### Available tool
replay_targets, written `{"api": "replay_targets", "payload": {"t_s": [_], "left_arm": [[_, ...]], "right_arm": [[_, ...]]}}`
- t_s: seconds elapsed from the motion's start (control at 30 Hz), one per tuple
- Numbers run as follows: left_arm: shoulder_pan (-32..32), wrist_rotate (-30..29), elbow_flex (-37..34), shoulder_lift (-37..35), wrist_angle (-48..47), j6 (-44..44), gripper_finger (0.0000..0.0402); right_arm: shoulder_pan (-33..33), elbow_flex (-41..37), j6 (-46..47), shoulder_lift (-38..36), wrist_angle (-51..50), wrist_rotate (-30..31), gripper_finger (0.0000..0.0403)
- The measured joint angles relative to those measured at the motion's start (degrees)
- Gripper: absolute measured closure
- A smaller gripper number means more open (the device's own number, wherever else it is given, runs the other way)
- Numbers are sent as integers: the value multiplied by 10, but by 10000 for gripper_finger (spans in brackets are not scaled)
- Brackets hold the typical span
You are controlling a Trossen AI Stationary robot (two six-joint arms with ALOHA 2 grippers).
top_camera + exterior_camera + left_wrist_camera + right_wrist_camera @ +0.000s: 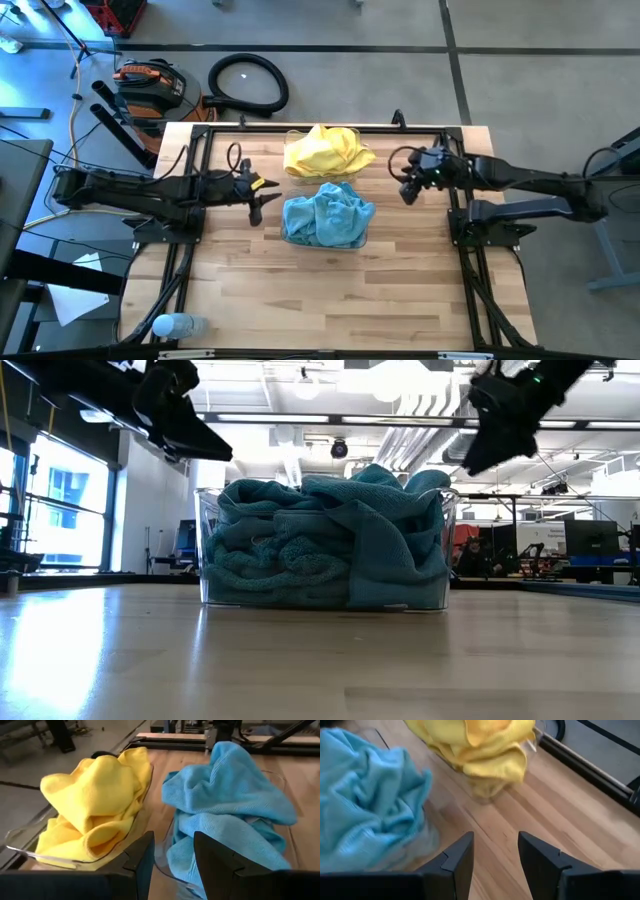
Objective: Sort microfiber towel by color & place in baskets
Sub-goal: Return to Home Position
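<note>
My left fingers and right fingers are both apart and empty. Between them, yellow towels fill one bin and blue towels the other bin. The low view shows the blue only.

Upper centre of the high view, the yellow towels are bright lemon; just below them, the blue towels are light turquoise. Both baskets are clear and colourless. The table is pale wood with striped grain. The left gripper and right gripper are black.
</note>
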Motion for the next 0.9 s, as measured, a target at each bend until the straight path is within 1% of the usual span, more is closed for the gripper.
{"api": "replay_targets", "payload": {"t_s": [0.13,0.23,0.3,0.4,0.53,0.6,0.67,0.73,0.9], "left_arm": [[-13,-5,0,-21,-16,13,275],[-20,-6,0,-55,-47,11,275],[-26,-6,-11,-78,-49,17,275],[-29,-6,-60,-121,0,33,275],[-29,-5,-148,-181,112,47,275],[-29,10,-183,-212,143,57,275],[-29,24,-207,-248,151,58,275],[-29,25,-223,-282,148,58,275],[-29,22,-229,-364,90,57,275]], "right_arm": [[0,-52,-4,-33,20,0,253],[0,-67,2,-40,20,-2,253],[0,-70,30,-40,19,-7,253],[0,-70,44,-39,20,-15,253],[0,-70,40,-39,20,-15,253],[0,-70,40,-39,20,-15,253],[0,-70,40,-39,20,-15,253],[0,-70,40,-39,20,-15,253],[0,-70,40,-39,19,-15,253]]}}
